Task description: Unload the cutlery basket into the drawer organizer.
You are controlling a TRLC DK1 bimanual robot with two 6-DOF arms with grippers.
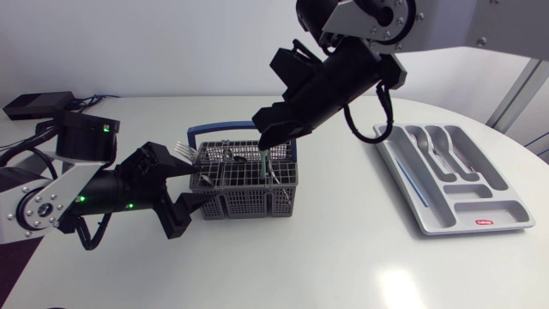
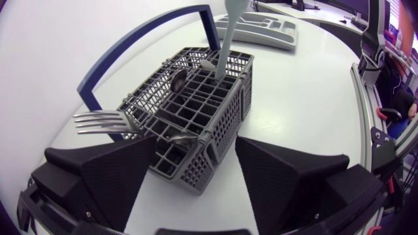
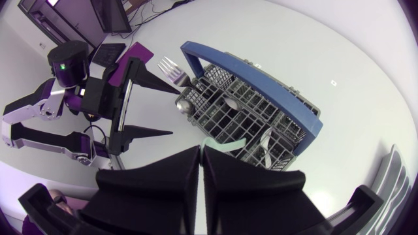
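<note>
On the counter [image 1: 343,257], the left gripper [image 2: 196,143] gapes wide, a corner of the cutlery basket [image 1: 232,202] between its fingers and a fork [image 2: 98,121] jutting out beside it. The right gripper [image 3: 201,149] pinches a pale green handle [image 1: 266,167] standing inside the basket. Farther off, well apart, lies the drawer organizer [image 1: 506,206].

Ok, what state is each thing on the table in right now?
cutlery basket: upright, cutlery inside
left gripper: open, straddling basket corner
right gripper: shut on the green utensil
green utensil: upright, lower end in basket
fork: tines sticking past basket rim
drawer organizer: flat on the table
</note>
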